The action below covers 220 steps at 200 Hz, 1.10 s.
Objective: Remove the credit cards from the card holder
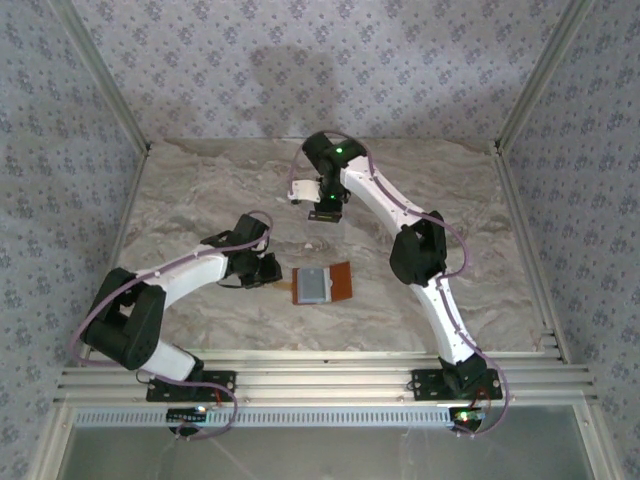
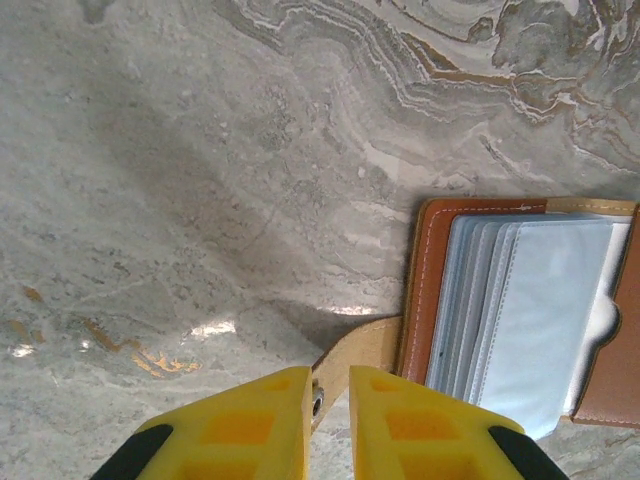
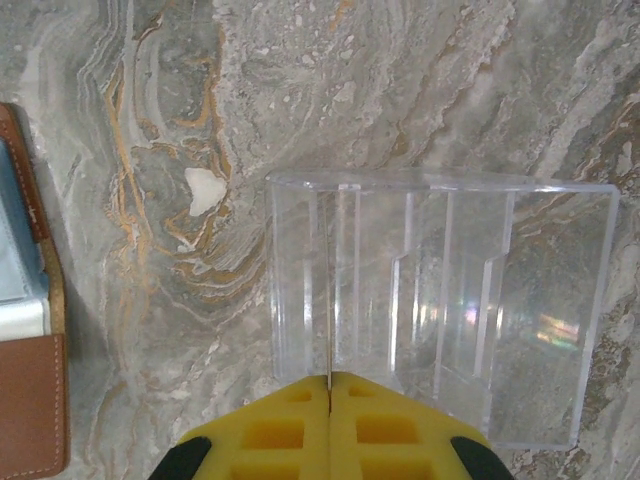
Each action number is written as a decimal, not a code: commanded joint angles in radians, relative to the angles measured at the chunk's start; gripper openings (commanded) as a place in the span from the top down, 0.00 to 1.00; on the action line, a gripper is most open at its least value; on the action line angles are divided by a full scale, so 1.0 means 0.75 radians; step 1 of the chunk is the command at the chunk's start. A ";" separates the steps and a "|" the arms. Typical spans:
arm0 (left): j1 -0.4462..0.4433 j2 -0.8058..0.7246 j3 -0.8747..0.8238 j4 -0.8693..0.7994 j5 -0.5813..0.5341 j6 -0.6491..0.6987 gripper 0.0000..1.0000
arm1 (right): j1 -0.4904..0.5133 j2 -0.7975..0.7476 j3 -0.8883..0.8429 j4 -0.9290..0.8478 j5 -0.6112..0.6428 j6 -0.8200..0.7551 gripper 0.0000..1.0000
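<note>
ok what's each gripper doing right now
left gripper: part open around the strap of the card holder
right gripper: shut, whether it holds anything cannot be told

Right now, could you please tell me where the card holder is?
In the top view the card holder lies open on the table, near the middle, just right of the left end effector, its strap between that end effector's fingers.

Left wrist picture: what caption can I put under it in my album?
Left gripper straddles the strap of the open card holder on the marble table.
</note>
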 commanded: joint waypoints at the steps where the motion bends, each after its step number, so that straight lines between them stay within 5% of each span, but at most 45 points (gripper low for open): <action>1: 0.008 -0.027 0.000 -0.025 0.001 0.024 0.82 | -0.007 0.047 0.037 -0.005 0.040 -0.183 1.00; 160: 0.011 -0.034 0.000 -0.036 0.008 0.025 0.81 | -0.008 0.100 0.025 -0.166 -0.048 -0.170 1.00; 194: 0.011 -0.050 -0.007 -0.039 0.000 0.020 0.81 | -0.003 0.093 0.022 -0.115 -0.046 -0.170 0.79; 220: 0.010 -0.051 -0.008 -0.040 -0.002 0.020 0.81 | -0.011 0.085 0.022 -0.077 -0.021 -0.168 0.75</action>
